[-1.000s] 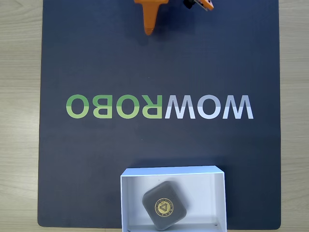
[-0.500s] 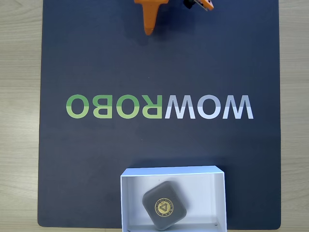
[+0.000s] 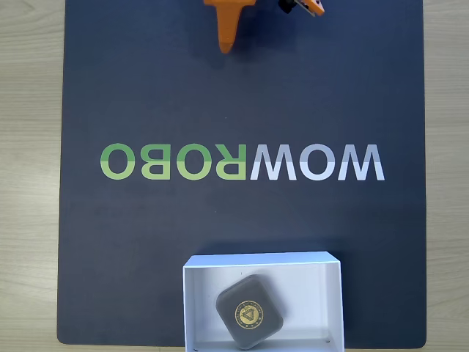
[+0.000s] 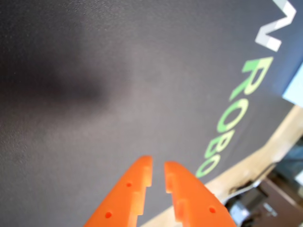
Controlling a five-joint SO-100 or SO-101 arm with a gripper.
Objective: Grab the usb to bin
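The usb (image 3: 249, 312), a dark grey rounded case with a gold triangle emblem, lies inside the bin (image 3: 319, 290), a white shallow box at the mat's bottom edge in the fixed view. My orange gripper (image 3: 228, 44) is at the top edge of that view, far from the box, and points down at the mat. In the wrist view the gripper (image 4: 157, 166) hovers over bare mat, its two orange fingers (image 4: 135, 189) nearly touching with nothing between them.
A dark mat (image 3: 146, 242) with WOWROBO lettering (image 3: 242, 161) covers most of the light wooden table (image 3: 29, 147). The wrist view has the lettering (image 4: 236, 109) at the right, and cables and dark gear (image 4: 265, 203) beyond the mat's edge.
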